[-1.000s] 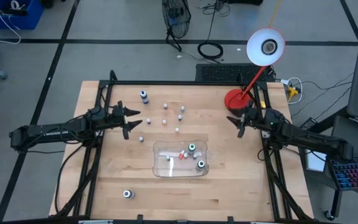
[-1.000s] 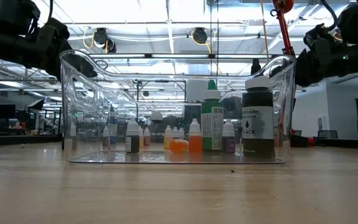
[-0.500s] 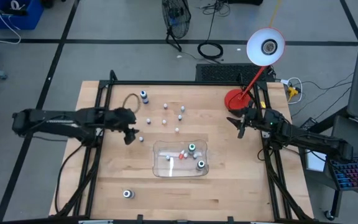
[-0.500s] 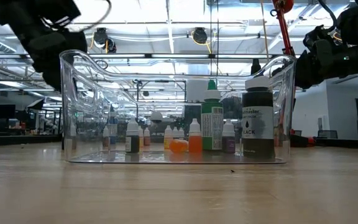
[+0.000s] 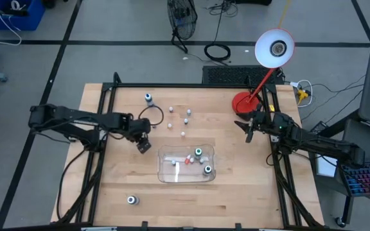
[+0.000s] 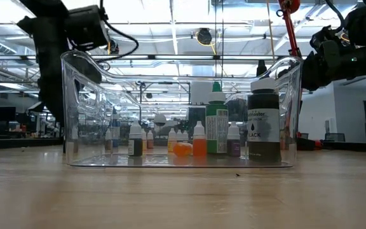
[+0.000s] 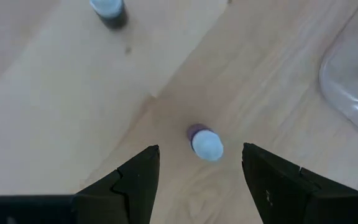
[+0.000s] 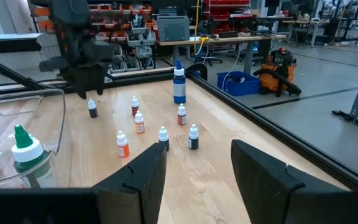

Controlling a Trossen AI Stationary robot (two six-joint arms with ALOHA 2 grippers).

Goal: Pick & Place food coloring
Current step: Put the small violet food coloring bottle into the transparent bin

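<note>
Several tiny white-capped food coloring bottles (image 5: 184,122) stand on their bases on the wooden table, with a larger blue-topped one (image 5: 148,98) behind them and a dark one (image 5: 132,200) near the front edge. More bottles (image 6: 216,121) stand inside the clear tray (image 5: 162,168). My left gripper (image 5: 144,145) points down, open, straight above a tiny purple bottle (image 7: 205,144), which stands upright between its two fingers, touching neither. My right gripper (image 5: 247,128) hovers open at the table's right edge, away from all bottles.
The tray's corner (image 7: 353,81) lies close to the right of the left gripper. Another small dark bottle (image 7: 109,9) stands a little farther off. A red lamp base (image 5: 243,102) sits at the far right corner. Black frame rails run along the table's edges.
My left gripper has moved toward the table's right and near edge and tipped from level to pointing down, ending above the tiny purple bottle beside the tray. It has stayed open. No bottle has moved.
</note>
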